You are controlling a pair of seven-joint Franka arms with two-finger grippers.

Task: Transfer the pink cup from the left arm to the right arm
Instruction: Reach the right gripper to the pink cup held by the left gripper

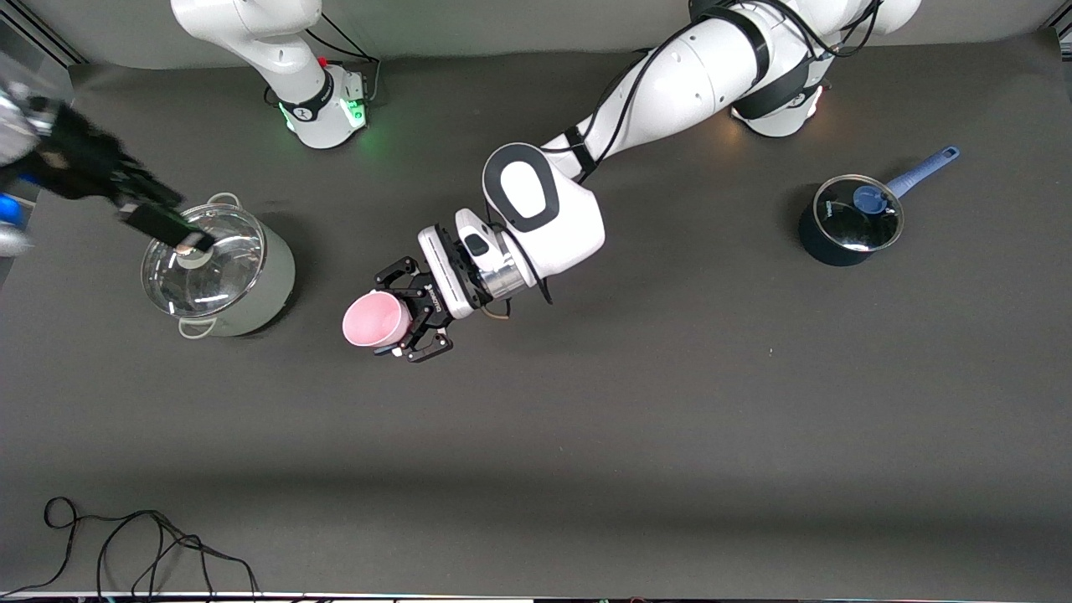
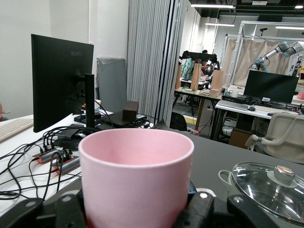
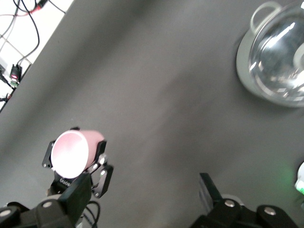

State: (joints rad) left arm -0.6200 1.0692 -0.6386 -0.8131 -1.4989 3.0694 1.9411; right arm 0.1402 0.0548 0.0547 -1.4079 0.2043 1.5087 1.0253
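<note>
The pink cup [image 1: 373, 321] is held upright above the middle of the table, its mouth facing up. My left gripper [image 1: 410, 316] is shut on the pink cup, one black finger on each side. In the left wrist view the cup [image 2: 135, 175] fills the foreground between the fingers [image 2: 209, 209]. My right gripper [image 1: 172, 219] is open and empty, up over the steel pot's lid. In the right wrist view its two fingers stand wide apart [image 3: 142, 192], and the cup [image 3: 71, 152] shows farther off in the left gripper.
A steel pot [image 1: 260, 285] with a glass lid [image 1: 205, 260] stands toward the right arm's end. A dark blue saucepan [image 1: 846, 222] with a glass lid and blue handle stands toward the left arm's end. A black cable [image 1: 142, 544] lies at the table's near edge.
</note>
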